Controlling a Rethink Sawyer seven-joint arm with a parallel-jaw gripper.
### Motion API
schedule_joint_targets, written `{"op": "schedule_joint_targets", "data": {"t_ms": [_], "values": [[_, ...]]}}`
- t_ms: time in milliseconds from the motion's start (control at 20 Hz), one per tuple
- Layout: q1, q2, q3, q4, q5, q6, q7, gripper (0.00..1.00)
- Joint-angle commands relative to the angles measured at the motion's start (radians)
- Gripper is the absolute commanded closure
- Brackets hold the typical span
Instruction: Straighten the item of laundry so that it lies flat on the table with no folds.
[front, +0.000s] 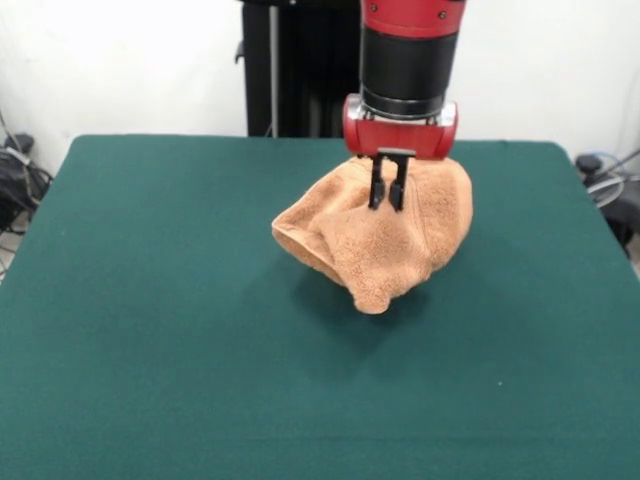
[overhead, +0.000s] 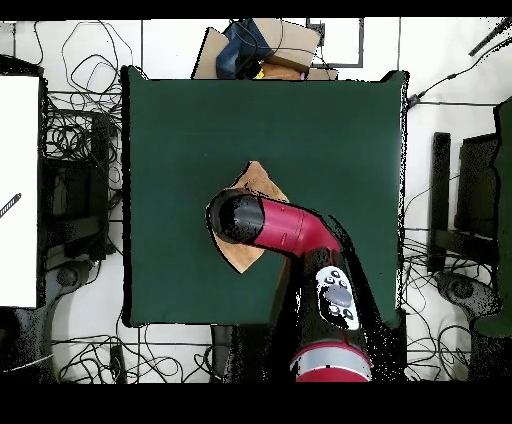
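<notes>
Towel (front: 385, 235) hangs bunched from the tool (front: 387, 198), pinched.

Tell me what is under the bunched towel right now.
In the front view the towel hangs bunched from the pincer, with bare green table and its shadow beneath. Whether its lowest fold touches the table cannot be told. Overhead, the arm covers most of it.

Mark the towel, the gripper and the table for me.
towel (front: 400, 245): front view, bunched terry below the fingers.
gripper (front: 387, 203): front view, between its two black fingertips.
table (front: 150, 300): front view, bare green surface.
</notes>
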Motion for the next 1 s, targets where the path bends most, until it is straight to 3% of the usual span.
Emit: {"op": "schedule_joint_targets", "data": {"t_ms": [50,450,1000], "values": [[0.013,-0.052,0.043,-0.013,0.046,0.063,0.187,1.00],[0.006,-0.073,0.054,-0.014,0.076,0.099,0.194,1.00],[0.069,-0.104,-0.014,-0.069,0.071,0.184,0.216,1.00]]}}
